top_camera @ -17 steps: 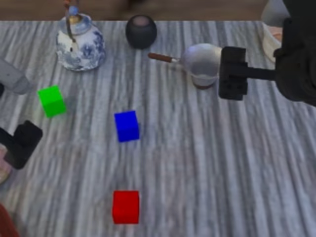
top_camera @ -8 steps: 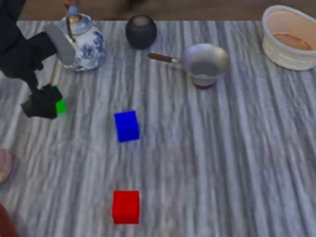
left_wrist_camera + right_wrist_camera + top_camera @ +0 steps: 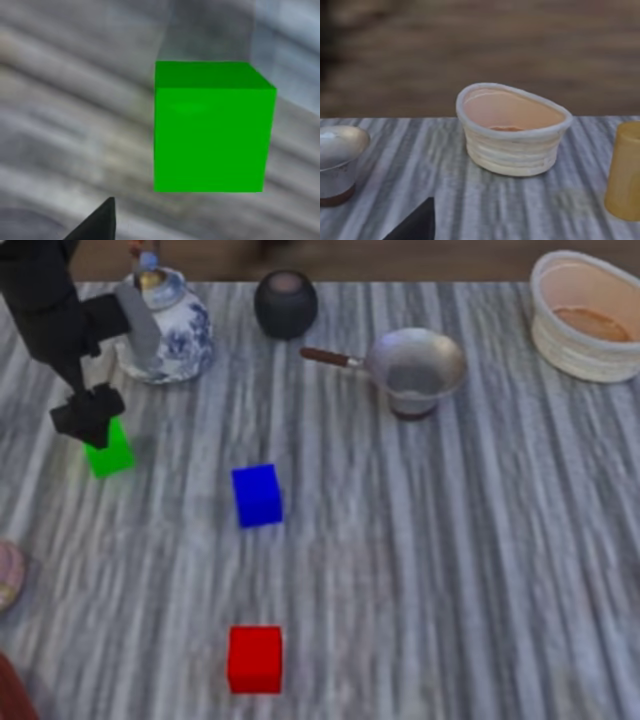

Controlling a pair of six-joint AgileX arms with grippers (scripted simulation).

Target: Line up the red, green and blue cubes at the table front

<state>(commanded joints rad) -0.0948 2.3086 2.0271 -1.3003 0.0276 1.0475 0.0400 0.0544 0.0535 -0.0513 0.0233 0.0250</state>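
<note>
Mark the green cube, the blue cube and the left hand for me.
green cube (image 3: 210,145), left wrist view, on its large front face.
blue cube (image 3: 257,495), top view, on its top face.
left hand (image 3: 88,415), top view, on its black tip above the green cube.

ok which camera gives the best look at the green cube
The left wrist view: the green cube fills much of it, unobstructed, on the table. In the top view the left gripper covers part of the cube. The right wrist view does not show it.
</note>
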